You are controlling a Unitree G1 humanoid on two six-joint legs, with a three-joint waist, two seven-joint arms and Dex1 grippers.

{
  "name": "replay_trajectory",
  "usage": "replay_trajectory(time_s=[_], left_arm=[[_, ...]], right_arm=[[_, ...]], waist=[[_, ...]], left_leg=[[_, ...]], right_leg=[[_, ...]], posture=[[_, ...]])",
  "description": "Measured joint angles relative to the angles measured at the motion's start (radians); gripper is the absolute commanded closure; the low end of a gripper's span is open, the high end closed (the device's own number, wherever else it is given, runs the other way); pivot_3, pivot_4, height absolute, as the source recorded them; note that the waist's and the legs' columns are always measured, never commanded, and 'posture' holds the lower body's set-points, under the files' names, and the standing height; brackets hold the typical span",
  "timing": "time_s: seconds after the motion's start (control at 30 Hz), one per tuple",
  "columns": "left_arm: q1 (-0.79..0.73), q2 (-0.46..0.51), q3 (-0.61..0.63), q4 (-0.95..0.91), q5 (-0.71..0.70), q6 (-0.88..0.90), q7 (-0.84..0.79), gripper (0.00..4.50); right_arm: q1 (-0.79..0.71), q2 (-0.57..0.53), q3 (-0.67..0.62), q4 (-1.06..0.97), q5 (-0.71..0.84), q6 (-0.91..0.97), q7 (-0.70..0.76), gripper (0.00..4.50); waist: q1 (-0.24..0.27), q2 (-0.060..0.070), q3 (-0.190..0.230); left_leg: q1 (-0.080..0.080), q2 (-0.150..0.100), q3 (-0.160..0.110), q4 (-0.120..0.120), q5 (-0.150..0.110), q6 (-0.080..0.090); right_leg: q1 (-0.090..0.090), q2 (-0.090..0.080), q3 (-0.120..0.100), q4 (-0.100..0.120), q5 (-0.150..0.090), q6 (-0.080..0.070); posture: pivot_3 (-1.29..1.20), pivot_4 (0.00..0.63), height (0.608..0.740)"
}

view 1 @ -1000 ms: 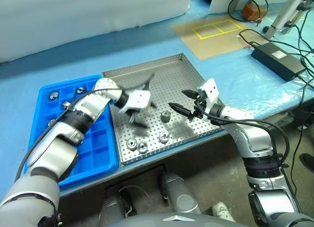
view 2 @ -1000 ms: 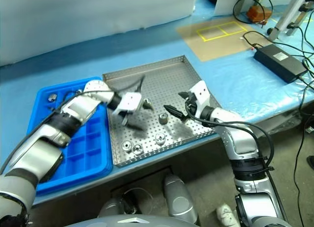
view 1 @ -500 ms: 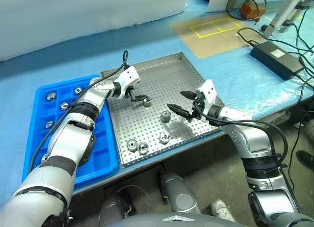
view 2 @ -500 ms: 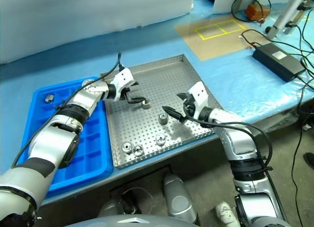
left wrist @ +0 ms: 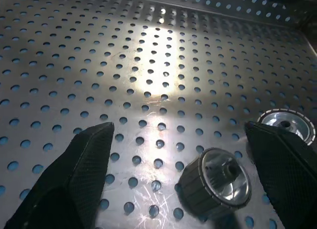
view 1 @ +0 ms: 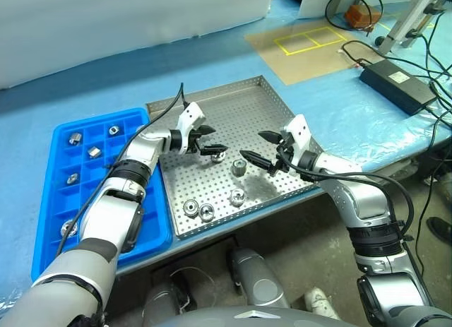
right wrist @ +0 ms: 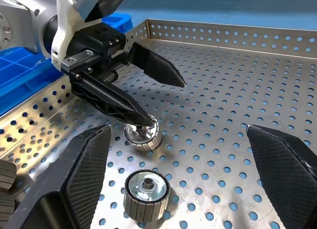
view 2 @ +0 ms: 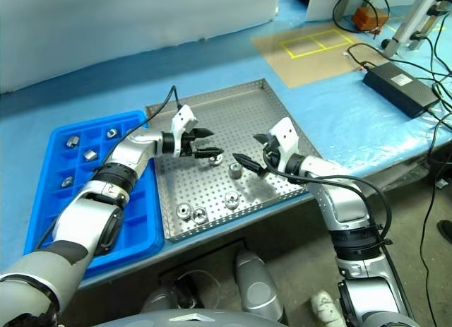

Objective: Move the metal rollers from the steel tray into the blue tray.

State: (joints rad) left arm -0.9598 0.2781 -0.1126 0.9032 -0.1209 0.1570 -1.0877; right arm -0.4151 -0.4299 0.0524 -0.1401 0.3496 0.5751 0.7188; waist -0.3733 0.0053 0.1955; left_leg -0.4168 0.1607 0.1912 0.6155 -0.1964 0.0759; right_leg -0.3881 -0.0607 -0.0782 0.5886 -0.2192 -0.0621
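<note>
Change: since a second ago the left tool (view 1: 212, 145) has swung from over the tray's left half across to the roller near the tray's middle; the right tool (view 1: 259, 149) has kept its place.
Left tool: fingers spread wide, holding nothing; one fingertip (right wrist: 141, 121) sits right at the top of a roller (right wrist: 142, 134), the other stands clear above the tray floor.
Right tool: fingers wide apart, empty, hovering over the tray's right part, pointing at a second roller (view 1: 239, 167).
Rollers: small shiny silver cylinders with ribbed sides and a centre hole. Five lie on the steel tray: one at the left tool, one just in front of the right tool, one (view 1: 237, 197) nearer the front rim, and a pair (view 1: 198, 210) side by side near the front-left corner.
Steel tray: (view 1: 261, 101) silver, perforated floor, low rim, on the blue-covered bench (view 1: 106, 87).
Blue tray: (view 1: 152, 221) touching the steel tray's left side; several small metal pieces (view 1: 75, 138) sit in separate compartments at its far end.
</note>
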Motion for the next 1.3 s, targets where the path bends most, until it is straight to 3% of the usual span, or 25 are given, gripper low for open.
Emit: replay_trajectory(time_s=[0.33, 0.8, 0.9, 1.0, 1.07, 1.17, 1.23, 1.3], left_arm=[[0.119, 0.023, -0.052, -0.12, 0.032, 0.033, -0.051, 0.05], [0.14, -0.005, -0.06, -0.078, 0.1, -0.1, 0.089, 0.05], [0.137, -0.005, -0.059, -0.059, 0.108, -0.122, 0.117, 0.65], [0.137, 0.001, -0.054, -0.052, 0.113, -0.132, 0.124, 1.59], [0.137, 0.001, -0.053, -0.051, 0.117, -0.137, 0.14, 1.59], [0.139, 0.004, -0.052, -0.056, 0.118, -0.136, 0.131, 2.14], [0.15, 0.016, -0.052, -0.075, 0.117, -0.128, 0.116, 2.75], [0.163, 0.024, -0.052, -0.104, 0.116, -0.118, 0.11, 2.76]], right_arm=[[0.0, -0.007, 0.008, 0.0, -0.012, 0.0, -0.001, 0.0], [-0.004, -0.003, 0.01, 0.0, -0.021, -0.002, -0.006, 0.0], [-0.004, -0.002, 0.01, 0.0, -0.023, -0.002, -0.007, 0.0], [-0.004, -0.001, 0.01, 0.0, -0.026, -0.003, -0.008, 0.0], [-0.004, 0.001, 0.01, 0.0, -0.027, -0.004, -0.008, 0.0], [-0.008, 0.006, 0.012, 0.008, -0.029, -0.009, -0.007, 0.0], [-0.013, 0.008, 0.019, 0.012, -0.03, -0.013, -0.005, 0.0], [-0.02, 0.012, 0.024, 0.016, -0.032, -0.015, -0.003, 0.0]], waist=[[-0.025, 0.0, 0.0], [-0.026, 0.0, 0.0], [-0.028, 0.0, 0.0], [-0.03, 0.0, 0.0], [-0.03, 0.0, 0.0], [-0.031, 0.0, 0.0], [-0.03, 0.0, 0.0], [-0.03, 0.0, 0.0]], left_leg=[[0.0, 0.0, 0.0, 0.0, 0.0, 0.0], [0.005, 0.0, 0.0, 0.0, 0.0, 0.0], [0.005, 0.0, 0.0, 0.0, 0.0, 0.0], [0.005, 0.0, -0.001, 0.0, 0.0, 0.0], [0.005, 0.0, -0.001, 0.0, 0.0, 0.0], [0.005, 0.0, -0.001, 0.0, 0.0, 0.0], [0.005, 0.0, -0.001, -0.001, 0.0, 0.0], [0.005, 0.0, -0.001, -0.001, 0.0, 0.0]], right_leg=[[0.0, 0.0, 0.0, 0.0, 0.0, 0.0], [0.005, 0.0, -0.001, -0.001, 0.0, 0.001], [0.006, 0.0, 0.0, -0.001, 0.0, 0.002], [0.006, 0.0, 0.0, -0.001, -0.001, 0.002], [0.006, 0.0, -0.001, -0.002, -0.001, 0.002], [0.006, 0.0, -0.001, -0.002, -0.001, 0.002], [0.006, 0.0, -0.001, -0.002, -0.001, 0.002], [0.005, 0.0, -0.001, -0.002, -0.001, 0.002]], posture=[[-0.84, 0.15, 0.74], [-0.84, 0.15, 0.74], [-0.84, 0.15, 0.74], [-0.83, 0.15, 0.74], [-0.82, 0.15, 0.74], [-0.81, 0.15, 0.74], [-0.8, 0.15, 0.74], [-0.79, 0.15, 0.74]])
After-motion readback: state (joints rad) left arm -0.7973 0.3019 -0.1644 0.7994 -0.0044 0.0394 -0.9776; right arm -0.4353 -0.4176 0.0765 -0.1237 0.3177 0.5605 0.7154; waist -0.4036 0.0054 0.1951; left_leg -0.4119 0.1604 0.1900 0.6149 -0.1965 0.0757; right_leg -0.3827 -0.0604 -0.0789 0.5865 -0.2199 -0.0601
